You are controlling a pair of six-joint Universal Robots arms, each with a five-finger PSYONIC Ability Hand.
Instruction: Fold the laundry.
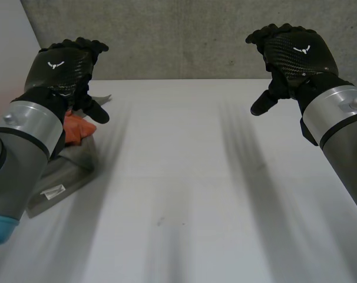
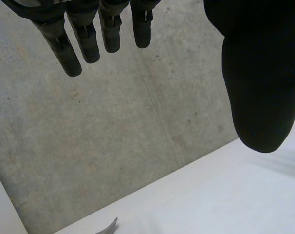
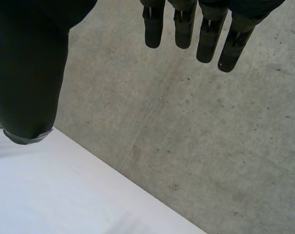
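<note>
Aloft, left hand and right hand hang open; grey laundry lies near-to-far along table.

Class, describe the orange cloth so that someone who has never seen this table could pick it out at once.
Start at the white table and go to its left side, by the robot's left hand. A folded grey cloth lies there, and the orange cloth sits on top of it. It is the only brightly coloured thing there.

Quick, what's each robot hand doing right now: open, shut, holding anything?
Left robot hand: open, fingers straight, holding nothing.
Right robot hand: open, fingers straight, holding nothing.
</note>
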